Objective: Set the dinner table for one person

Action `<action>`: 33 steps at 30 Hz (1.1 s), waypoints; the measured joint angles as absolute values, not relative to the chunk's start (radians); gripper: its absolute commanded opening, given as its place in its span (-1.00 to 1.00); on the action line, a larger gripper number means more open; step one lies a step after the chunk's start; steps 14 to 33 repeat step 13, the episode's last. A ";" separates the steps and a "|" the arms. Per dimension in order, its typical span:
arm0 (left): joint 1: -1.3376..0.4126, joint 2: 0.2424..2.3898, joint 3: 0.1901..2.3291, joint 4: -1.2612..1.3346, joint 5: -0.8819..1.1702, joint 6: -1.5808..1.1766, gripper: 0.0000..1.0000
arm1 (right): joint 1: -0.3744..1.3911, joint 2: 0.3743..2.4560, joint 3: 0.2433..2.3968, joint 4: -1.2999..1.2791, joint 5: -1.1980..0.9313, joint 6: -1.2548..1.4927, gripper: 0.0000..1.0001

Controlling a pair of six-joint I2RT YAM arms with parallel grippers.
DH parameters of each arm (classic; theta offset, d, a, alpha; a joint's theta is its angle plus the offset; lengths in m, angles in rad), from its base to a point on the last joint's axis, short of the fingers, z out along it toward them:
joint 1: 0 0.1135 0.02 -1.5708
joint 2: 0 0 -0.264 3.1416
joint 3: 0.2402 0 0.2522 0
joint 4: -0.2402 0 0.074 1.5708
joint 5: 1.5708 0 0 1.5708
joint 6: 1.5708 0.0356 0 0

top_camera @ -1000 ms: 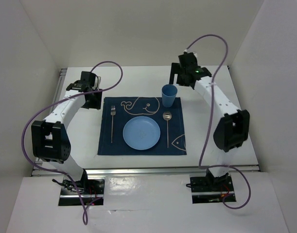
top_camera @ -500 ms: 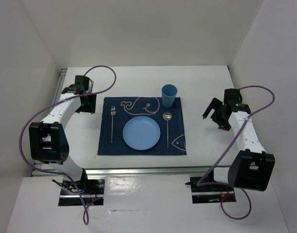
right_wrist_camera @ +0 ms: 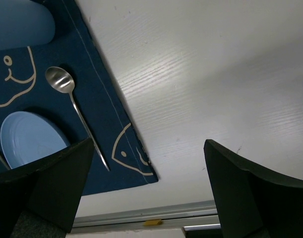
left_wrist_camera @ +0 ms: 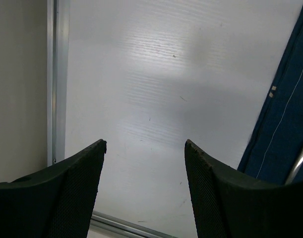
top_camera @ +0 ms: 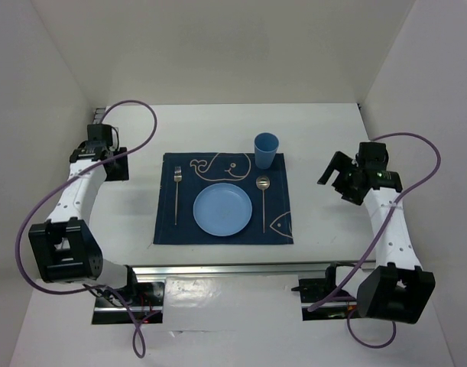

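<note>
On the white dinner table point(top_camera: 317, 130) lies a navy placemat point(top_camera: 224, 226) with whale and fish outlines. On it sit a light blue plate point(top_camera: 223, 209), a fork point(top_camera: 176, 196) to its left, a spoon point(top_camera: 263, 200) to its right and a blue cup point(top_camera: 266, 150) at the far right corner. My left gripper point(top_camera: 117, 170) is open and empty over bare table left of the mat. My right gripper point(top_camera: 334, 177) is open and empty over bare table right of the mat. The right wrist view shows the spoon point(right_wrist_camera: 77, 109), plate point(right_wrist_camera: 30, 136) and mat point(right_wrist_camera: 109, 134).
Metal rails run along the table's left edge point(left_wrist_camera: 57, 79) and near edge point(top_camera: 271, 267). White walls enclose the table on the left, back and right. The mat's left edge point(left_wrist_camera: 285, 114) shows in the left wrist view.
My right arm swung from behind the cup to the table's right side, away from the mat. My left arm drew back toward the left edge. Both stay open and empty.
</note>
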State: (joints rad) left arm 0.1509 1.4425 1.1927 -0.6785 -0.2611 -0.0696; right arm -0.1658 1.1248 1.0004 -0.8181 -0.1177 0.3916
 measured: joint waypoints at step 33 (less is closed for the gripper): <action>0.150 1.386 1.150 -0.668 -0.200 -0.055 0.44 | -0.166 1.040 1.000 -0.864 -0.181 0.363 1.00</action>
